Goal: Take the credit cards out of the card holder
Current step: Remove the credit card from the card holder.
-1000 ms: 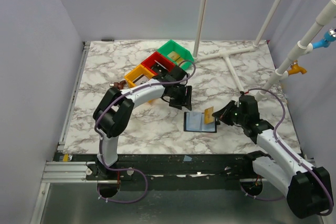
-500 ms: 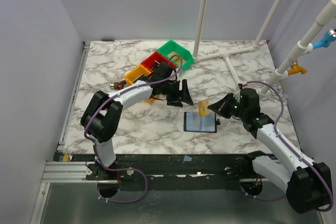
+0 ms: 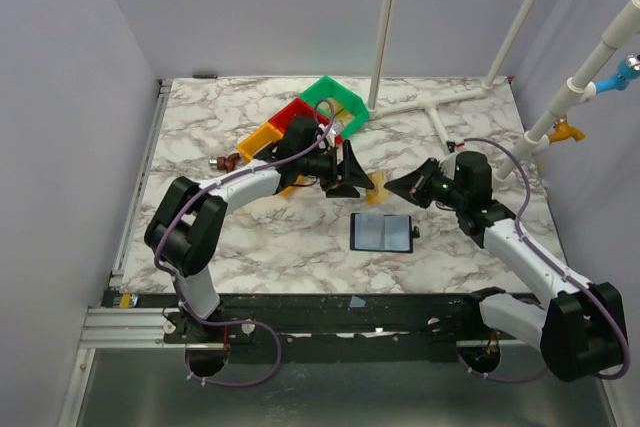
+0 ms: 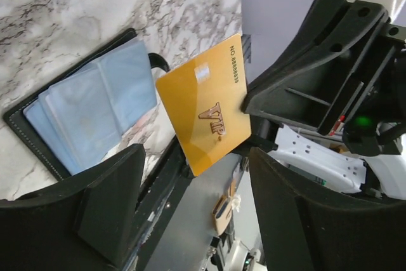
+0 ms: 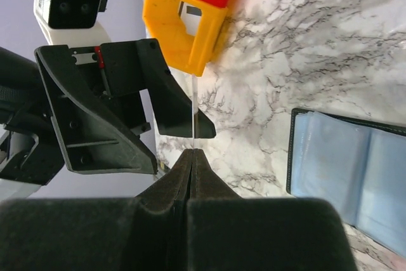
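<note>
The right claw (image 3: pixel 392 186) is closed on the tan-gold credit card (image 3: pixel 377 182), pinching it by one edge and holding it up off the bench (image 3: pixel 200 137); from the right wrist the card shows only as a thin line running straight out from the pressed-together fingertips (image 5: pixel 192 168), so it stands on edge with its faces turned sideways; its free end points left, toward the left claw (image 3: pixel 353 175); from the left wrist its printed face is plain, with "VIP" in the middle and a number along the edge nearest the right claw; foreshortening makes it look nearly square there, so I cannot tell which way its long axis runs; the left claw is open, its two fingers spread wide and gripping nothing, its mouth turned right toward the card; the card hangs just in front of that mouth, and I cannot tell whether it touches either finger; the card holder (image 3: pixel 382 233) lies open and flat on the bench, nearer than both claws and apart from them, a little to the right of the bench's middle; its long axis runs left to right and its fold runs near to far, with the bluish-grey inner faces turned up and the black rim showing round them; behind the left arm a yellow bin (image 3: pixel 258 142), a red bin (image 3: pixel 303 115) and a green bin (image 3: pixel 335 97) stand touching in a row that slants away to the far right.
</note>
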